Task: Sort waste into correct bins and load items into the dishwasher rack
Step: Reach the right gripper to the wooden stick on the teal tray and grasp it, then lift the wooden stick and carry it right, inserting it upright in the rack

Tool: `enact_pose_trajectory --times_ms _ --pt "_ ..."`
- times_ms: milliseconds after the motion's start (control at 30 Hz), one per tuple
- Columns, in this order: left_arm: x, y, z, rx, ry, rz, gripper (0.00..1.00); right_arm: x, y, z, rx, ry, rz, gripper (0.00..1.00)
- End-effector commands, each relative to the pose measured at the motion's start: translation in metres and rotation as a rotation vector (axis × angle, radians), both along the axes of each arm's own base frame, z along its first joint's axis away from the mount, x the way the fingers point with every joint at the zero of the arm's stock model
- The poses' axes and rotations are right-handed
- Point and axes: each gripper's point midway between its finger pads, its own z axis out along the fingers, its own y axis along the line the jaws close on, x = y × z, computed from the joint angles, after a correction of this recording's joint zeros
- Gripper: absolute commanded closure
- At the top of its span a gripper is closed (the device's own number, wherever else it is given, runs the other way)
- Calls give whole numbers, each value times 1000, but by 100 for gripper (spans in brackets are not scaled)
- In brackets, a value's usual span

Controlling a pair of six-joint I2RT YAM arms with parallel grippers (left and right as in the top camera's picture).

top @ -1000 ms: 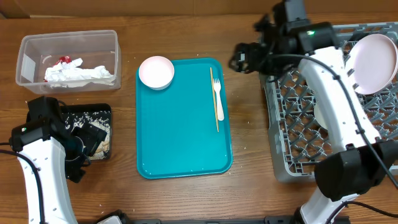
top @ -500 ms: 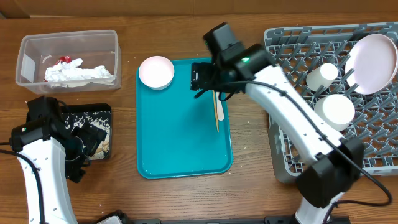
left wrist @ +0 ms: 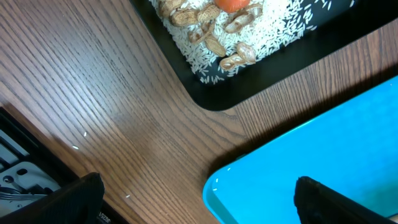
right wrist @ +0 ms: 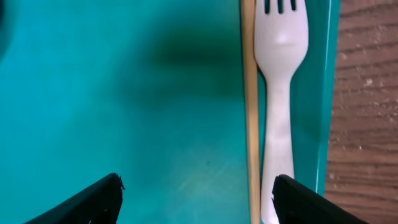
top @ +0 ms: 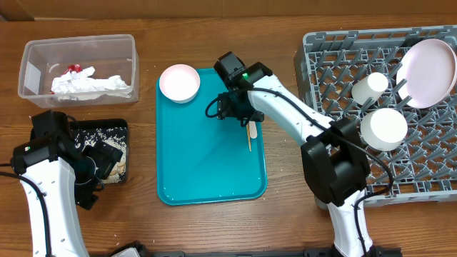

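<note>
Watching from my remote seat, my worries ran left to right. The left gripper (left wrist: 199, 202), jaws spread wide and holding nothing, hung just off the black tray (left wrist: 280, 74). A careless sweep there could have clipped the rim and scattered the rice (left wrist: 280, 25) over the bench (left wrist: 93, 93). In the middle, the right gripper (right wrist: 196, 199) was spread too, pinching nothing, astride both the wooden stick (right wrist: 250, 112) and the white fork (right wrist: 280, 93) lying just beside it. I judged that a squeeze there might catch both at once, or nudge the fork over the nearby rim of the teal tray (right wrist: 124, 124). As for positions, the black tray lay at twelve o'clock of the left gripper in its wrist view, with a carrot (left wrist: 233, 5) piece on the rice at the far edge. The clear tub (top: 28, 71) with the napkins (top: 89, 84) sat farther off in the same direction. The small bowl (top: 179, 83) not yet loaded sat on the teal tray at ten o'clock of the right gripper, near but apart. The dishwasher rack (top: 428, 178), at three o'clock, already held the plate (top: 428, 71), a cup (top: 369, 87) and a second bowl (top: 384, 127).
</note>
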Motion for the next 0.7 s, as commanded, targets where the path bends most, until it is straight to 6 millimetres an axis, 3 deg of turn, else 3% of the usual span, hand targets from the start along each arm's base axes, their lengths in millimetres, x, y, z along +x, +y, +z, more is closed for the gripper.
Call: enact_pose_trajectory --times_ms 0,300,567,667 --pt "0 0 0 1 -1 -12 0 3 -1 -11 -24 -3 14 19" --pt "0 0 0 1 -1 -12 0 9 2 -32 -34 -7 45 19" --pt "0 0 0 1 -1 -12 0 11 4 -37 -35 -12 77 18" --pt "0 0 0 1 -1 -12 0 5 5 -41 -24 15 81 27"
